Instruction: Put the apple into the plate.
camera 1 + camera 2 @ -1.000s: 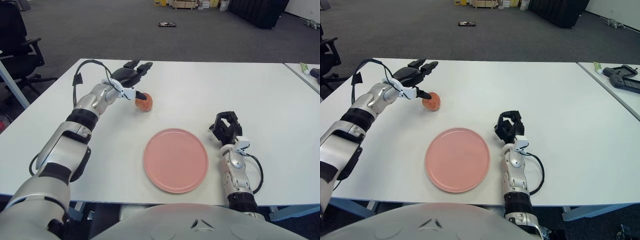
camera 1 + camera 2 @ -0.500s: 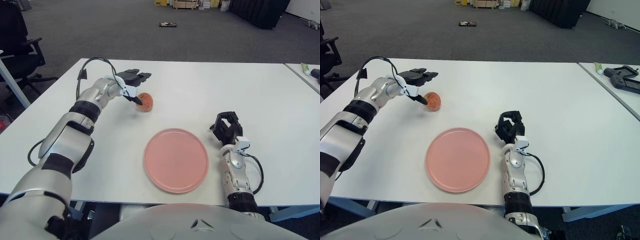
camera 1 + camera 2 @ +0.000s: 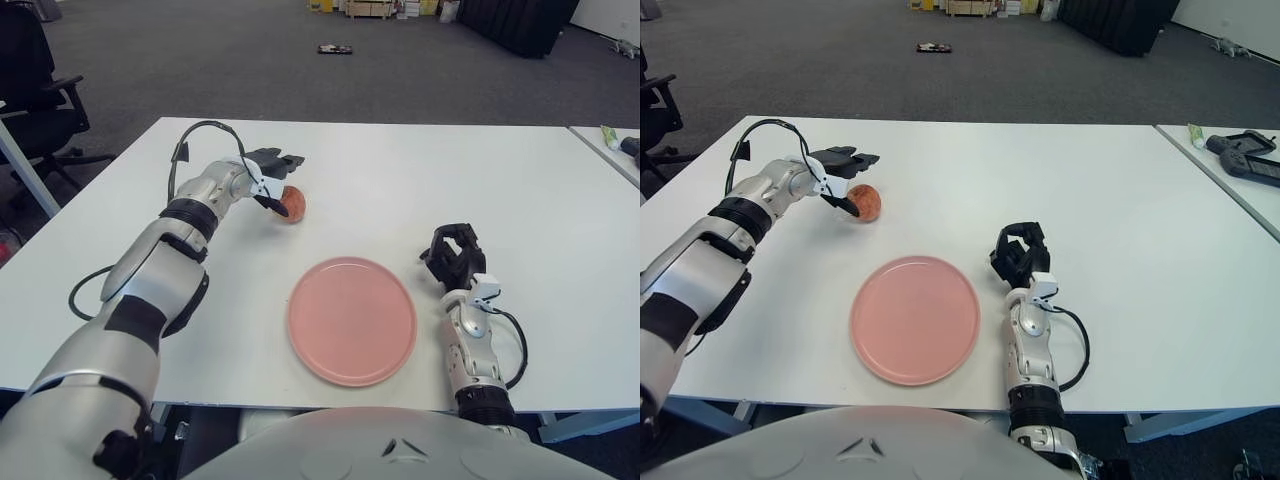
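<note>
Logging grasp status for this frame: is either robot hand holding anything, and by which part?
Nothing is held yet. The left robot hand is open around the apple's left side, on the table. The right robot hand is curled, empty, beside the plate.

White table (image 3: 380,170) carries two things — apple (image 3: 292,203) toward left rear, pink plate (image 3: 352,320) near front edge, centre. Apple and plate apart, bare tabletop between. Second table (image 3: 1230,190) at right — dark device (image 3: 1246,156) on it.
</note>
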